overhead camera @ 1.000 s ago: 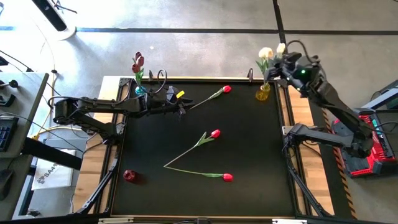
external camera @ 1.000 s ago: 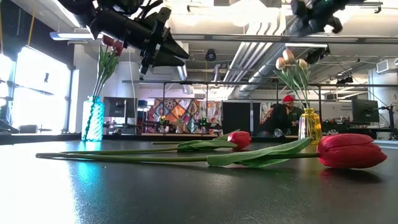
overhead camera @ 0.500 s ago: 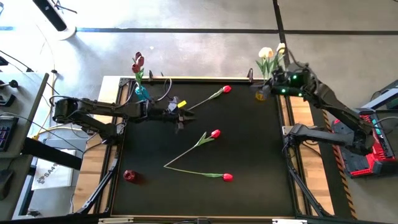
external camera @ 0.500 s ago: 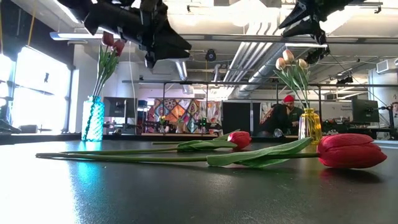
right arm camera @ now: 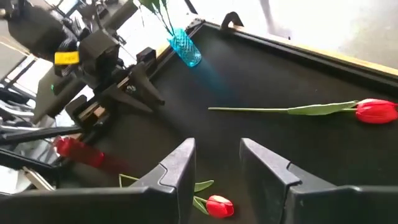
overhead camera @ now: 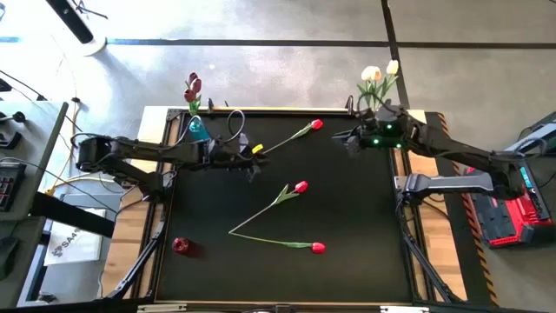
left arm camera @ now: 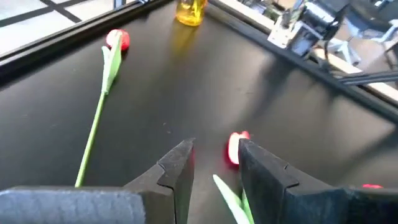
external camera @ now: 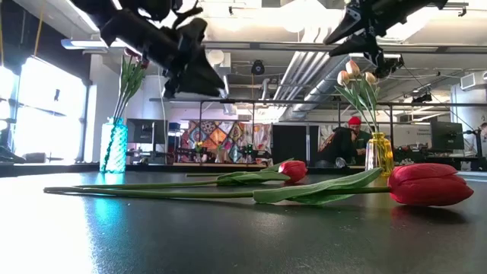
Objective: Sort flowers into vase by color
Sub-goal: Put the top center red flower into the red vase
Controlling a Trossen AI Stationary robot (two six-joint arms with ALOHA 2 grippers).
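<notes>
- Left end effector [overhead camera: 253,162] hangs above the tabletop [overhead camera: 347,217] near its far left part, beside the stem end of the far tulip [overhead camera: 295,135]; its fingers [left arm camera: 177,171] stand a narrow gap apart and hold nothing.
- Right end effector [overhead camera: 340,143] hangs over the far right part of the tabletop, just in front of the yellow vase [external camera: 379,154]; its fingers [right arm camera: 177,168] are also narrowly parted and empty.
- Three red tulips lie flat on the black tabletop: the far tulip with its head toward the back edge, the middle tulip [overhead camera: 287,193] near the centre, and the near tulip [overhead camera: 291,245] toward the front.
- The stem ends of the middle and near tulips meet close together, their heads well apart.
- Blue vase [overhead camera: 197,129] at the far left corner holds dark red tulips [overhead camera: 192,87], upright.
- The yellow vase at the far right corner holds cream-white tulips [overhead camera: 375,76].
- Red vase [overhead camera: 181,246] lies near the front left edge.
- In the room behind, a person in a red cap [external camera: 351,120] shows by the yellow vase.
</notes>
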